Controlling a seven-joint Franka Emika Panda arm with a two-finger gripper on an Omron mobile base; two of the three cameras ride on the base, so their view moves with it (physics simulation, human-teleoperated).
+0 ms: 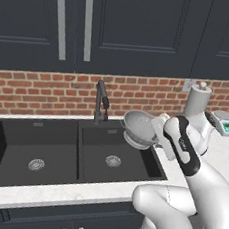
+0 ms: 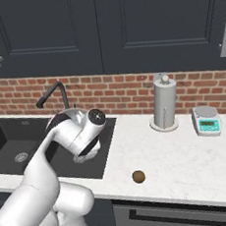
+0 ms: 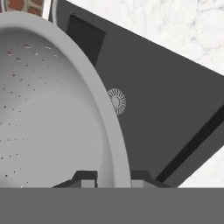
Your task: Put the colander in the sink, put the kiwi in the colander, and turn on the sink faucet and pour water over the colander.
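The colander (image 1: 139, 128) is held tilted above the sink (image 1: 38, 138), its rim clamped between the gripper (image 3: 113, 177) fingers; the kiwi (image 2: 138, 176) is left near the counter's front edge

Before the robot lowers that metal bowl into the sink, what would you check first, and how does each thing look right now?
1. Grip on the colander: ok. In the hand view the end effector has one finger on each side of the rim.
2. Colander over the sink: ok. It hangs tilted above the right basin, next to the sink faucet.
3. Basin below free of objects: ok. Just the drain shows.
4. Water off: ok. No stream is visible.
5. Kiwi ready for later: ok. It lies on the counter, right of the sink.
6. Clearance between colander and faucet: cannot tell.
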